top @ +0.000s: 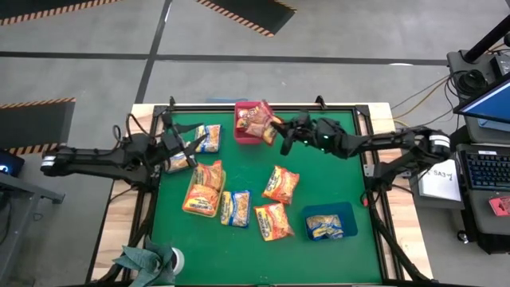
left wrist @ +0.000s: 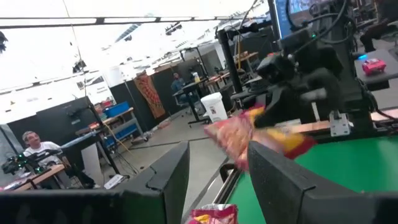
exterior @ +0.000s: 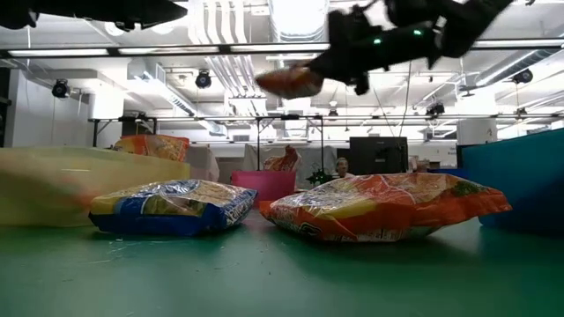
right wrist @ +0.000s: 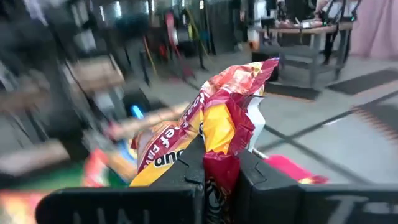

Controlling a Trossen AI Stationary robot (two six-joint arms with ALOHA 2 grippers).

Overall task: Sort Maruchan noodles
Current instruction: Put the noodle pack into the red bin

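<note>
One red packet (right wrist: 219, 118) hangs pinched in our right claw (top: 280, 131), just beside the red tray (top: 249, 135). We judge it light, crinkly, slippery, best gripped at an edge seam. Left claw (left wrist: 214, 180) waits gaping near a blue-and-yellow packet (top: 209, 137); more packets (top: 280, 185) lie below on the tabletop (top: 335, 183)

Right arm stretched across the far side of the table toward the left, wrist raised off the surface, right gripper (top: 280, 130) with fingers (right wrist: 261, 180) pinched tight on a red-and-yellow noodle packet (right wrist: 214, 127) held in the air. Left arm reaches in from the left edge, left gripper (top: 182, 146) lifted above the table with its fingers (left wrist: 171, 171) spread apart, nothing between them.
</note>
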